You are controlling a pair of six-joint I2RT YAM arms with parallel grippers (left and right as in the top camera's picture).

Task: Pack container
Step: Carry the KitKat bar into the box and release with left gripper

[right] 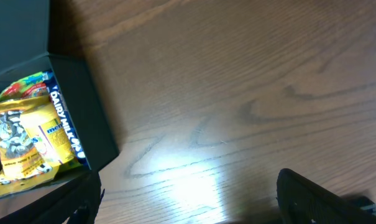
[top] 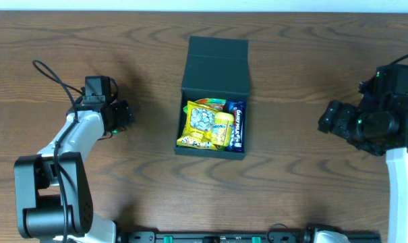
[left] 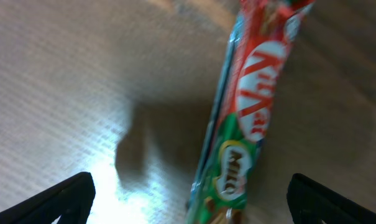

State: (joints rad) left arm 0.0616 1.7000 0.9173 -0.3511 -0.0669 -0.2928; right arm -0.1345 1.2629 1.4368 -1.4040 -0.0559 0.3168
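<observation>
Container (top: 214, 62) open, snack packets (top: 207, 125) inside. Left jaws, left of container: spread wide around KitKat bar (left: 253, 106) lying on surface (left: 63, 81), not gripping. Right jaws, right of container: spread, empty.

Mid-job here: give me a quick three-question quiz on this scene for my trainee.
1. True or false: the container has its flap lid shut.
2. What lies between the jaws of the left end effector? A) a spoon B) a KitKat bar C) nothing
3. Fill in: the yellow packet lies ____ the container.
Key: 1 false; 2 B; 3 inside.
</observation>
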